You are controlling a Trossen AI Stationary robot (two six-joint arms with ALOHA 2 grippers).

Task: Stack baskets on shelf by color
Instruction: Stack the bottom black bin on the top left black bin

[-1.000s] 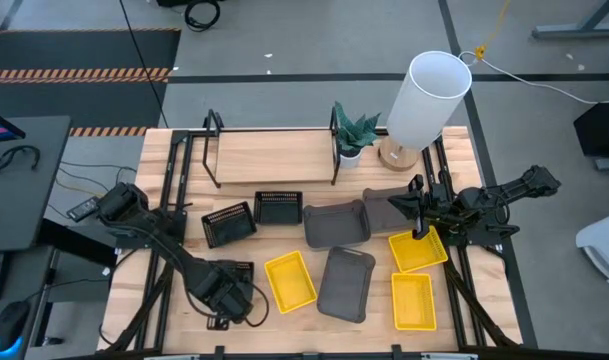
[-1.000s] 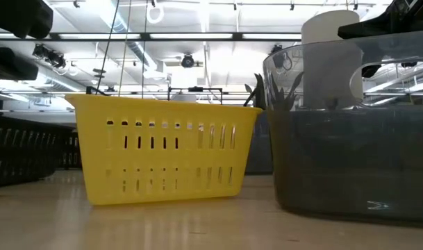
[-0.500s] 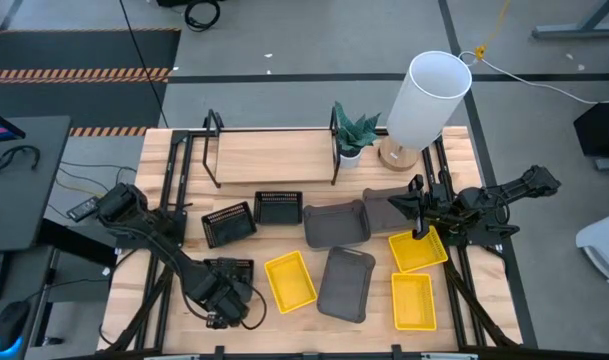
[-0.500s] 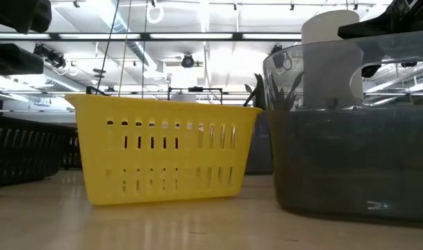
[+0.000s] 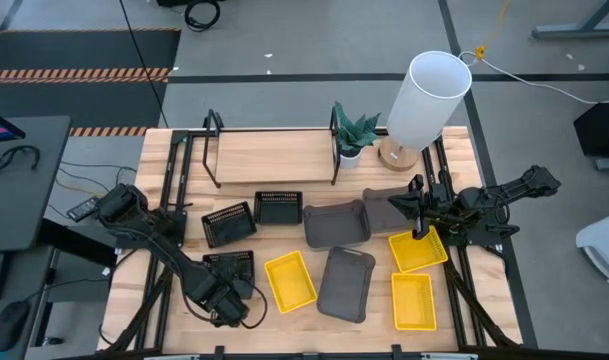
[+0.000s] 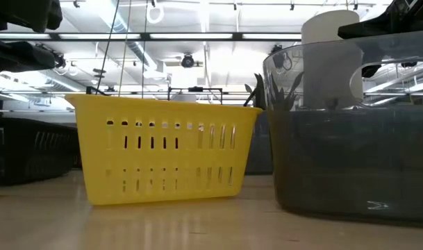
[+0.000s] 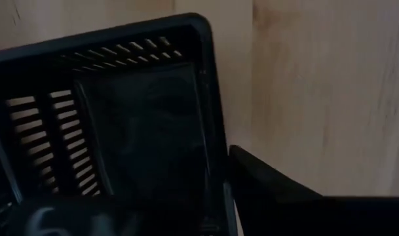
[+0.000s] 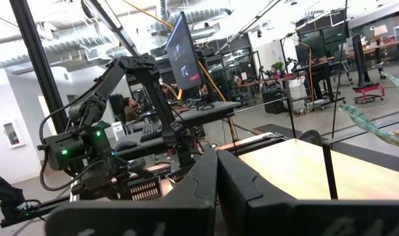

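My left gripper (image 5: 227,280) works near the table's near-left corner, shut on a black perforated basket (image 5: 230,263). Two more black baskets (image 5: 229,222) (image 5: 278,207) rest on their bases in front of the shelf (image 5: 274,155), a light plank in a black frame at the far edge. Three dark grey baskets (image 5: 334,222) (image 5: 389,208) (image 5: 346,282) and three yellow ones (image 5: 290,280) (image 5: 416,250) (image 5: 414,300) lie on the tabletop. My right gripper (image 5: 419,228) (image 8: 217,172) hovers shut above the far-right dark grey basket. My left gripper has the black basket by a side wall near a corner (image 7: 215,151). One finger (image 7: 271,190) stands outside the wall and the other (image 7: 140,131) inside the basket. The fingers come from the near side, slanting down. Whether the basket is off the table I cannot tell.
A small potted plant (image 5: 354,135) and a tall white cylinder lamp (image 5: 429,95) stand at the far right, beside the shelf. In the low view a yellow basket (image 6: 162,149) and a grey one (image 6: 350,167) fill the foreground. Bare wood lies at the near-left edge.
My left gripper, still shut on the black basket, has shifted it a little toward the far-left, and more of its perforated floor now shows from above. The right arm has kept still.
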